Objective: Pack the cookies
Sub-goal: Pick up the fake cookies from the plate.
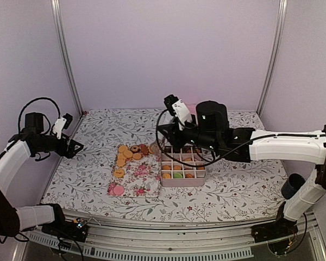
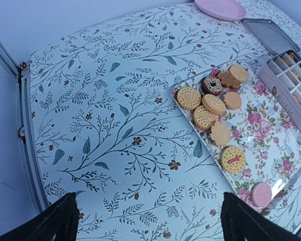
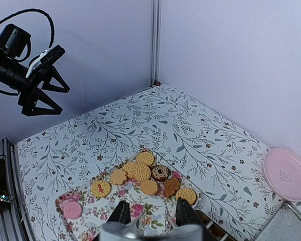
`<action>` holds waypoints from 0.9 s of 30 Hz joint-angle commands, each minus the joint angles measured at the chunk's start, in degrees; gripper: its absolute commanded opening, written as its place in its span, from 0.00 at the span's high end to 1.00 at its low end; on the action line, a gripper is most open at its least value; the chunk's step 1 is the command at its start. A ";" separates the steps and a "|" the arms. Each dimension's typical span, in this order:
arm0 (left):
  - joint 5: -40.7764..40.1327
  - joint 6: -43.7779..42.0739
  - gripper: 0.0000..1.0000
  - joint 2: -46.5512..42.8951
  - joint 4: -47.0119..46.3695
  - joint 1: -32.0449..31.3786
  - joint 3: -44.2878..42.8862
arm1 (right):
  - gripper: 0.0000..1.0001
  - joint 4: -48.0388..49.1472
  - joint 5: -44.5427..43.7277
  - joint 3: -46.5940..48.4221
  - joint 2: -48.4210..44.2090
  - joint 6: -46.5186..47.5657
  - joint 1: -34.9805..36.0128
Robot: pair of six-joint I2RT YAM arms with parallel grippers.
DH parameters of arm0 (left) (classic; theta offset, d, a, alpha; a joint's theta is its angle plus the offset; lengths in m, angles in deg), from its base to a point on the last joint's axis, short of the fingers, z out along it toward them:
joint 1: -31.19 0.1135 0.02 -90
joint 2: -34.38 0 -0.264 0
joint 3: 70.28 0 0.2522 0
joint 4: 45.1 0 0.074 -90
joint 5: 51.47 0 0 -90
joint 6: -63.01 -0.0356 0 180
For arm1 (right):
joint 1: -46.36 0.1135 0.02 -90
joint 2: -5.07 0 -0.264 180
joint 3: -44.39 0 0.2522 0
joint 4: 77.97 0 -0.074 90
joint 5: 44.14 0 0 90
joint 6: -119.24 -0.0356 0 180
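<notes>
The cookies [image 1: 131,153] lie in a loose pile at the far end of a floral tray [image 1: 137,179]; they are mostly golden, with one dark brown. One pink one lies at the tray's near end. A white divided box [image 1: 183,183] right of the tray holds several cookies, one of them green. My right gripper [image 1: 164,142] hangs part open, holding clear tongs, above the tray's far right corner, next to the box. In the right wrist view it [image 3: 153,213] is just short of the pile [image 3: 145,173]. My left gripper [image 1: 75,148] is open and empty, raised left of the tray. In the left wrist view it [image 2: 153,226] hangs over the cloth, with the cookies [image 2: 210,105] to its right.
A pink plate [image 3: 287,173] lies at the back of the table, partly hidden by the right arm in the top view. A grey metal lid [image 2: 271,32] lies beside it. Enclosure walls and posts stand close on three sides. The table has a leaf-print cloth [image 2: 115,110].
</notes>
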 commanded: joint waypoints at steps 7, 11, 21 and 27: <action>-0.23 -1.52 0.01 -1.58 0.81 0.54 0.20 | 0.68 4.14 5.51 23.66 26.49 -2.47 -0.03; -0.28 -2.11 0.01 -2.18 1.03 0.53 0.86 | 0.67 4.23 6.44 30.22 32.84 -2.52 -0.05; -0.56 -2.82 0.01 -2.43 1.12 0.54 1.57 | 0.64 5.11 11.71 37.34 41.11 -6.62 -0.09; -0.47 -2.91 0.01 -2.64 1.30 0.54 1.49 | 0.63 5.11 11.78 38.12 44.09 -7.19 -0.14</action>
